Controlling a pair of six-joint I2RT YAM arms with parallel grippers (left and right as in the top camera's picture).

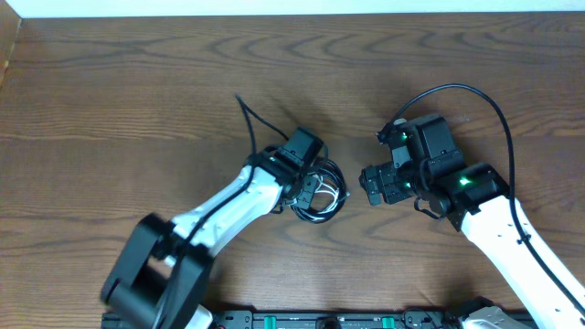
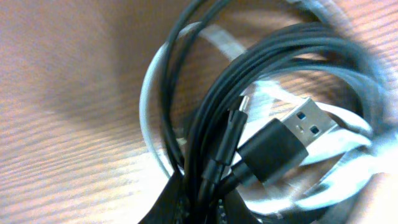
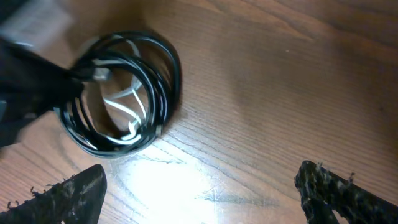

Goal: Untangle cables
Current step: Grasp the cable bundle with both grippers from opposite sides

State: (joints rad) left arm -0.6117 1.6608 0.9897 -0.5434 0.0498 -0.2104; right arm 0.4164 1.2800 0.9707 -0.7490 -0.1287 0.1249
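The left fingers [image 2: 165,208] pinch the coiled cables [image 1: 324,194].

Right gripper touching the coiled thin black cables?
No, the right gripper hangs open, clear of the coil of thin black cables.

Cables [image 1: 322,194]: one coil on tabletop [image 1: 137,110], near centre. Plug tip [image 2: 298,127] inside coil loop, lying on strands. Left gripper [image 1: 309,188] at coil's left edge, above it. Right gripper [image 1: 373,185] just right of coil, apart.
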